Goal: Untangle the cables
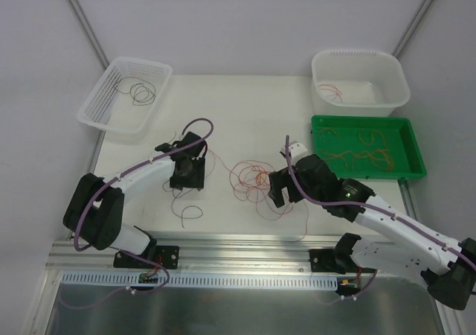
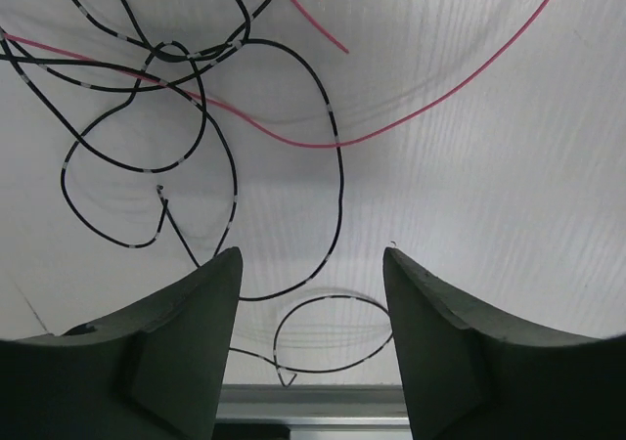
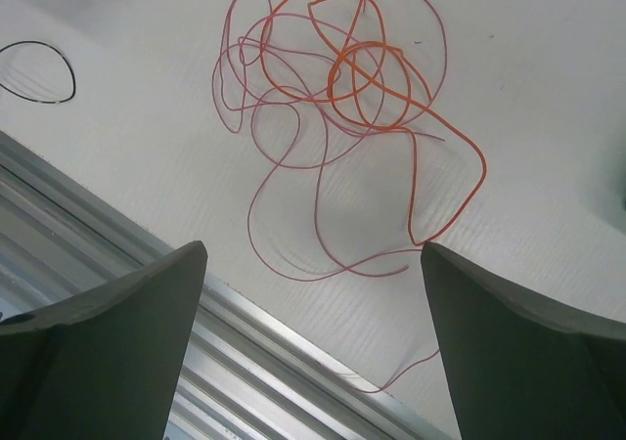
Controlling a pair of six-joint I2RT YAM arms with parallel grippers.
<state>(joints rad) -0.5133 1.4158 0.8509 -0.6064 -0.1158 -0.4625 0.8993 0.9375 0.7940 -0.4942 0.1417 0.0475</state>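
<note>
**Main tangle.** The cables lie mid-tabletop, between your two tools. The right wrist view shows orange loops knotted over thinner pink-red ones. One red tail runs out to the near edge by the rail.

**Left tool**. You have it left of the tangle, pointing down over the black cables.
- Its fingers stand apart and nothing is pinched.
- The black cables carry pale bands and lie in overlapping loops at the top left of the wrist view.
- A pink-red strand crosses them.
- One black run passes under the gap between the fingers.
- You cannot tell from these views whether the fingertips touch the tabletop.

**Black loop**. It lies near the near edge, just in front of the left tool and well apart from the red tangle.

**Right tool**. You have it at the tangle's right side, aimed down toward it.
- Its fingers are spread wide with nothing between them.
- The tangle sits just beyond the fingertips, not inside the gap.

**Containers.**
- The basket sits at the far left corner with a few dark strands in it.
- The tub sits at the far right corner with red strands in it.
- The tray is green and sits just in front of the tub on the right edge. Orange strands lie spread across its floor.
</note>
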